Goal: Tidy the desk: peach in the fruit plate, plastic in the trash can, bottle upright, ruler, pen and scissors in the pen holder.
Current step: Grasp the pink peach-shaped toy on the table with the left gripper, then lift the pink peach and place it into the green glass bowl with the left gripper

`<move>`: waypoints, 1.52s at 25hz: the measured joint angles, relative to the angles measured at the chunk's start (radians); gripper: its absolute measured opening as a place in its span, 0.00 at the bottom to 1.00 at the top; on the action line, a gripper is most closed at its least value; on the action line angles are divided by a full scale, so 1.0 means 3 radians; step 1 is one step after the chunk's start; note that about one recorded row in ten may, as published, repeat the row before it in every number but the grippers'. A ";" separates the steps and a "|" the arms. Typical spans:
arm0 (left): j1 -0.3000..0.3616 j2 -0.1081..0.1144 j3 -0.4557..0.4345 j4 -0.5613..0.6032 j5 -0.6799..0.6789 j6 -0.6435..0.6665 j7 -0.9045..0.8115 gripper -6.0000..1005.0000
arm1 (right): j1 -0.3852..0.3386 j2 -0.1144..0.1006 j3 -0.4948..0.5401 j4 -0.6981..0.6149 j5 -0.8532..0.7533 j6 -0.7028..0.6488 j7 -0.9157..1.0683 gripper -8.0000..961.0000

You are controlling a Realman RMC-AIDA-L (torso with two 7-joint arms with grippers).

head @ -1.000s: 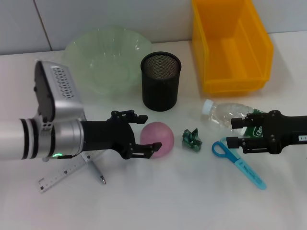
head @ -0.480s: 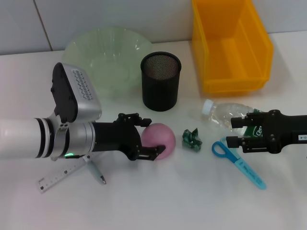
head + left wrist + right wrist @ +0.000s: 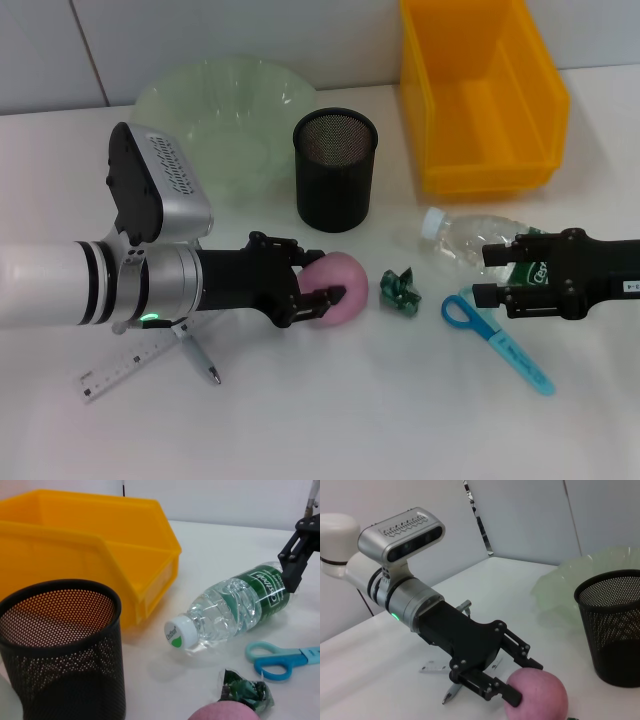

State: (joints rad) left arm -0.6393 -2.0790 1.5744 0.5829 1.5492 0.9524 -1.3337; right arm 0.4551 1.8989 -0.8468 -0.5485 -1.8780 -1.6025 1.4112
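While the left pincer (image 3: 318, 277) reaches in from the left, its spread fingers bracket the pink peach (image 3: 338, 286), which sits on the white surface (image 3: 330, 410) just near of the black mesh pen holder (image 3: 335, 170). At the right, the right pincer (image 3: 492, 275) hangs open beside the lying bottle (image 3: 470, 238), above the blue scissors (image 3: 497, 340). Crumpled green plastic (image 3: 401, 289) lies between peach and bottle.

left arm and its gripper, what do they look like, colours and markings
The left arm has a white sleeve, then a silver wrist section with black rings and a small green light. A silver camera box with a black face sits on it. The left gripper is black, with slim fingers.
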 joint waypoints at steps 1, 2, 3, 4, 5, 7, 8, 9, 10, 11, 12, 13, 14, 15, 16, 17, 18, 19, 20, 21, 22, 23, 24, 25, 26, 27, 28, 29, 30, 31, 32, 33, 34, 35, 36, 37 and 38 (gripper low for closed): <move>-0.0001 0.0001 0.0001 0.0000 0.0000 0.0000 -0.0006 0.59 | 0.0000 0.0000 0.0000 -0.0005 -0.0001 -0.0001 0.0000 0.73; -0.0001 0.0001 0.0001 0.0000 0.0001 0.0003 -0.0007 0.57 | 0.0000 0.0001 0.0000 -0.0009 -0.0002 -0.0001 0.0000 0.73; 0.0004 0.0002 0.0001 0.0002 -0.0003 0.0020 -0.0009 0.55 | -0.0002 0.0006 0.0001 -0.0016 -0.0002 -0.0001 0.0000 0.73; 0.0004 0.0002 0.0001 0.0002 -0.0003 0.0020 -0.0009 0.53 | -0.0002 0.0006 0.0001 -0.0016 -0.0002 -0.0001 0.0000 0.73; 0.0010 0.0003 0.0001 0.0008 -0.0006 0.0031 -0.0011 0.51 | -0.0003 0.0007 0.0002 -0.0017 -0.0002 -0.0001 0.0000 0.73; 0.0058 0.0013 -0.0017 0.0081 -0.0023 0.0078 -0.0059 0.46 | -0.0005 0.0008 0.0004 -0.0018 -0.0003 0.0000 0.0000 0.73; 0.0170 0.0026 -0.0056 0.0241 -0.0041 0.0152 -0.0143 0.44 | -0.0006 0.0009 0.0010 -0.0018 -0.0004 0.0002 -0.0001 0.73; 0.0170 0.0026 -0.0056 0.0241 -0.0041 0.0152 -0.0143 0.42 | -0.0006 0.0009 0.0010 -0.0018 -0.0004 0.0002 -0.0001 0.73; 0.0264 0.0036 -0.0113 0.0374 -0.0050 0.0208 -0.0183 0.40 | -0.0007 0.0009 0.0018 -0.0018 -0.0004 0.0002 -0.0004 0.73; 0.0367 0.0038 -0.0205 0.0513 -0.0058 0.0270 -0.0206 0.37 | -0.0008 0.0009 0.0028 -0.0018 -0.0004 0.0003 -0.0007 0.73; 0.0447 0.0041 -0.0294 0.0624 -0.0060 0.0327 -0.0217 0.35 | -0.0009 0.0010 0.0039 -0.0018 -0.0004 0.0005 -0.0012 0.73; 0.0609 0.0039 -0.0504 0.0849 -0.0071 0.0453 -0.0223 0.32 | -0.0008 0.0011 0.0050 -0.0018 -0.0004 0.0007 -0.0018 0.73; 0.0609 0.0039 -0.0504 0.0849 -0.0071 0.0453 -0.0223 0.31 | -0.0008 0.0011 0.0050 -0.0018 -0.0004 0.0007 -0.0018 0.73; 0.0764 0.0036 -0.0754 0.1046 -0.0132 0.0601 -0.0219 0.30 | -0.0005 0.0014 0.0052 -0.0018 -0.0004 0.0008 -0.0019 0.73; 0.0764 0.0036 -0.0754 0.1046 -0.0132 0.0601 -0.0219 0.30 | -0.0005 0.0014 0.0052 -0.0018 -0.0004 0.0008 -0.0019 0.73; 0.0798 0.0038 -0.0839 0.1078 -0.0175 0.0624 -0.0204 0.29 | -0.0002 0.0016 0.0053 -0.0020 -0.0004 0.0009 -0.0019 0.73; 0.0818 0.0039 -0.1014 0.1064 -0.0290 0.0598 -0.0128 0.28 | 0.0002 0.0022 0.0055 -0.0022 -0.0004 0.0009 -0.0020 0.73; 0.0818 0.0039 -0.1014 0.1064 -0.0290 0.0598 -0.0128 0.27 | 0.0004 0.0026 0.0056 -0.0023 -0.0004 0.0009 -0.0020 0.73; 0.0799 0.0036 -0.1103 0.1002 -0.0360 0.0548 -0.0057 0.27 | 0.0004 0.0026 0.0056 -0.0023 -0.0004 0.0009 -0.0020 0.73; 0.0768 0.0033 -0.1181 0.0932 -0.0414 0.0500 0.0001 0.26 | 0.0007 0.0030 0.0056 -0.0023 -0.0004 0.0009 -0.0020 0.73; 0.0712 0.0031 -0.1257 0.0811 -0.0510 0.0416 0.0089 0.25 | 0.0007 0.0032 0.0057 -0.0023 -0.0004 0.0010 -0.0022 0.73; 0.0542 0.0032 -0.1371 0.0504 -0.0699 0.0241 0.0249 0.24 | 0.0007 0.0035 0.0056 -0.0024 0.0001 0.0012 -0.0025 0.73; 0.0542 0.0032 -0.1371 0.0504 -0.0699 0.0241 0.0249 0.24 | 0.0007 0.0035 0.0056 -0.0024 0.0001 0.0012 -0.0025 0.73; 0.0465 0.0033 -0.1415 0.0370 -0.0776 0.0163 0.0328 0.23 | 0.0002 0.0037 0.0057 -0.0029 0.0007 0.0013 -0.0029 0.73; 0.0366 0.0032 -0.1475 0.0202 -0.0872 0.0061 0.0438 0.22 | 0.0002 0.0037 0.0057 -0.0029 0.0007 0.0013 -0.0029 0.73; 0.0261 0.0025 -0.1536 0.0039 -0.0995 -0.0077 0.0607 0.21 | 0.0000 0.0037 0.0057 -0.0032 0.0009 0.0014 -0.0029 0.73; 0.0137 0.0018 -0.1581 -0.0181 -0.1178 -0.0242 0.0816 0.20 | -0.0003 0.0037 0.0059 -0.0034 0.0012 0.0014 -0.0030 0.73; 0.0137 0.0018 -0.1581 -0.0181 -0.1178 -0.0242 0.0816 0.19 | -0.0003 0.0037 0.0059 -0.0034 0.0012 0.0014 -0.0030 0.73; 0.0075 0.0017 -0.1593 -0.0293 -0.1288 -0.0325 0.0929 0.18 | -0.0004 0.0037 0.0067 -0.0035 0.0013 0.0013 -0.0030 0.73; 0.0009 0.0013 -0.1596 -0.0400 -0.1404 -0.0406 0.1057 0.18 | -0.0005 0.0037 0.0073 -0.0035 0.0013 0.0011 -0.0030 0.73; -0.0052 0.0009 -0.1597 -0.0508 -0.1543 -0.0481 0.1206 0.18 | -0.0007 0.0037 0.0082 -0.0035 0.0013 0.0011 -0.0030 0.73; -0.0080 0.0007 -0.1597 -0.0560 -0.1614 -0.0521 0.1298 0.18 | -0.0006 0.0037 0.0087 -0.0035 0.0011 0.0010 -0.0031 0.73; -0.0125 -0.0001 -0.1596 -0.0680 -0.1809 -0.0582 0.1526 0.18 | -0.0006 0.0037 0.0087 -0.0035 0.0011 0.0010 -0.0031 0.73; -0.0125 -0.0001 -0.1596 -0.0680 -0.1809 -0.0582 0.1526 0.18 | -0.0002 0.0036 0.0087 -0.0035 0.0010 0.0012 -0.0031 0.73; -0.0168 -0.0004 -0.1578 -0.0832 -0.2133 -0.0589 0.1886 0.18 | 0.0001 0.0036 0.0088 -0.0034 0.0009 0.0012 -0.0032 0.73; -0.0168 -0.0004 -0.1578 -0.0832 -0.2133 -0.0589 0.1886 0.17 | 0.0001 0.0036 0.0088 -0.0034 0.0009 0.0012 -0.0032 0.73; -0.0197 -0.0005 -0.1564 -0.0951 -0.2339 -0.0531 0.2139 0.17 | 0.0006 0.0036 0.0087 -0.0034 0.0005 0.0014 -0.0034 0.73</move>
State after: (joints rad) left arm -0.6983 -2.0804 1.1052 0.2977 0.8474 0.7932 -0.6921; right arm 0.4569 1.9097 -0.8206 -0.5588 -1.8766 -1.5983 1.4011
